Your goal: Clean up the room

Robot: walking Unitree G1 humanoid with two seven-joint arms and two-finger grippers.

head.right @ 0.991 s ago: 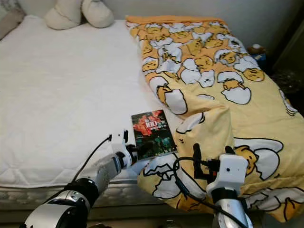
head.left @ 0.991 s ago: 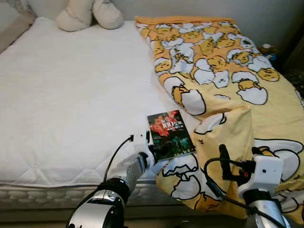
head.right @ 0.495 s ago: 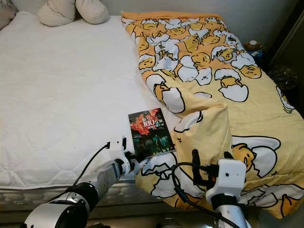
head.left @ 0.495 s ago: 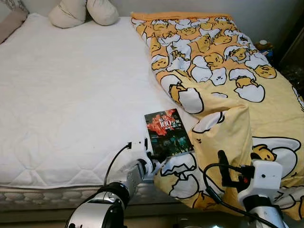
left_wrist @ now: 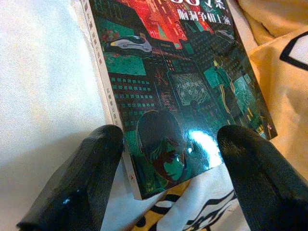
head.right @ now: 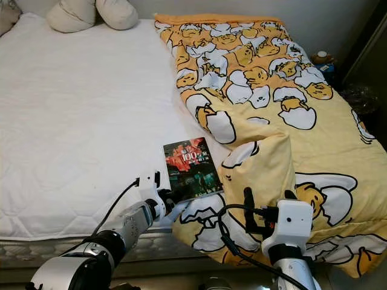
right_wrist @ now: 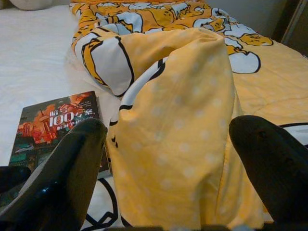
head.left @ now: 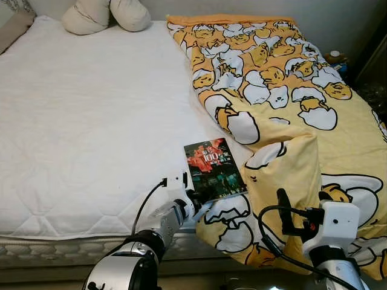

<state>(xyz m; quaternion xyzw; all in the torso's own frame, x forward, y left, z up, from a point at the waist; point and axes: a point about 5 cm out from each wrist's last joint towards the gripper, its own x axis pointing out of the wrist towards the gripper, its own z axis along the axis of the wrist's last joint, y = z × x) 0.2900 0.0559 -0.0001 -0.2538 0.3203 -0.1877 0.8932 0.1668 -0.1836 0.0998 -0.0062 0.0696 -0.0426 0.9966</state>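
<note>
Since a moment ago, little has shifted: my left jaws (left_wrist: pixel 168 178) hang wide at the book's (head.left: pixel 214 168) near edge; right jaws (right_wrist: pixel 168 168) wide by the blanket (head.left: pixel 314 121).

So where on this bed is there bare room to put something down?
The white mattress is bare from the pillows down to its front edge, left of the book. The right half is crowded with the rumpled yellow blanket.

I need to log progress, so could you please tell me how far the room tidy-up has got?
Nothing looks done yet. In hand: the left gripper is open at the near end of the book on the bed. Left: grasp and remove the book; the blanket lies rumpled, and the right gripper is open near its fold.
</note>
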